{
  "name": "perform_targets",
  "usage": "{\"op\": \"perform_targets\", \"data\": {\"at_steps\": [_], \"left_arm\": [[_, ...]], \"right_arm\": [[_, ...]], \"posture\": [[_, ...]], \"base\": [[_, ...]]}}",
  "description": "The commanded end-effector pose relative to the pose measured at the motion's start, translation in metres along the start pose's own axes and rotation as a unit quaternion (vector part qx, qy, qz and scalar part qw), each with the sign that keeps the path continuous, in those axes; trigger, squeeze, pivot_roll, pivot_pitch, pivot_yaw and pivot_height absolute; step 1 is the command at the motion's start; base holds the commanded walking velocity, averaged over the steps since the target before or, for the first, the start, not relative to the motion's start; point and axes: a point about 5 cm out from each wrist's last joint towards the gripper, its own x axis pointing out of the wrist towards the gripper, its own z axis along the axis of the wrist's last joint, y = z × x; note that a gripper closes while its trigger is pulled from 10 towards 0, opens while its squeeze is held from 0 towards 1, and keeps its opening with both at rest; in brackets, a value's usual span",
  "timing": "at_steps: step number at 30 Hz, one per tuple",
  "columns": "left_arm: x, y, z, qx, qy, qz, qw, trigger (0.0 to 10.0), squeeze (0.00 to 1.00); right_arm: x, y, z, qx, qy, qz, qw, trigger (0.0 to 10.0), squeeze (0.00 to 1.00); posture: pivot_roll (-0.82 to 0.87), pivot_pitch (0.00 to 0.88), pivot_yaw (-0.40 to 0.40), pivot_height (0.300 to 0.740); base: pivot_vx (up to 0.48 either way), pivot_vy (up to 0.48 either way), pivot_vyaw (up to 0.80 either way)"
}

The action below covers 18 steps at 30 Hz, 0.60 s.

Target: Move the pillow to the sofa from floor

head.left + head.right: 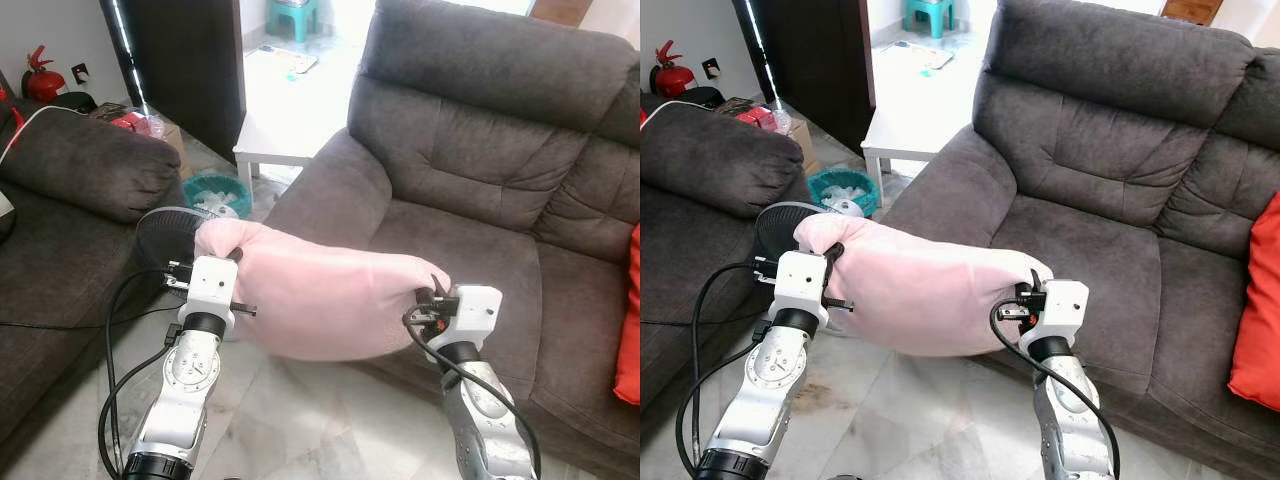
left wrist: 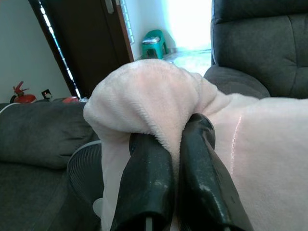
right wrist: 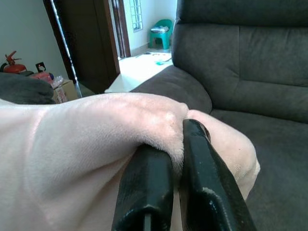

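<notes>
The pillow (image 1: 320, 295) is held clear of the floor (image 1: 300, 430), stretched between the two claws in front of the sofa (image 1: 480, 190). The left claw (image 2: 166, 139) is clenched on a bunched fold at one end of the pillow; the right claw (image 3: 175, 144) is clenched on a similar fold at the other end. In both wrist views only a thin pinch of plush cover is seen between the black fingers (image 2: 144, 183), with the bulk of the pillow stretching off toward the other claw.

Risk one: the fabric is judged slippery and the pinch shallow, so a quick swing could pull one fold out, leaving the pillow dangling from one claw or dropped to the floor.

Risk two: just beyond the left claw, a standing fan (image 1: 165, 235) lies near the pillow's end, and a cable (image 1: 120, 300) runs beside the left arm. A sweep on that side could knock the fan or snag the cable.

Risk three: beyond the right claw, the seat cushion (image 1: 470, 250) is close. A release made too near its front edge could let the pillow roll off.

Farther off, a white bench (image 1: 275, 140) and a teal basket (image 1: 215, 193) are noted, well apart from the carrying path.
</notes>
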Motion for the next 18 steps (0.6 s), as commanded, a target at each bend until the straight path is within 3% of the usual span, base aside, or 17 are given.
{"op": "perform_targets", "data": {"at_steps": [1, 18], "left_arm": [[0.0030, 0.0013, 0.0099, -0.007, -0.029, 0.004, 1.000, 10.0, 0.00], [0.0028, 0.0081, 0.0071, -0.012, -0.016, 0.009, 1.000, 10.0, 0.00]], "right_arm": [[0.0035, -0.0011, 0.0177, -0.002, -0.037, -0.004, 0.999, 10.0, 0.00], [0.0079, 0.0021, 0.0184, -0.011, -0.029, -0.004, 1.000, 10.0, 0.00]], "posture": [[0.15, 0.000, -0.090, 0.740], [0.16, 0.012, -0.083, 0.740]], "base": [[0.000, 0.000, -0.80], [0.000, 0.000, -0.80]]}}
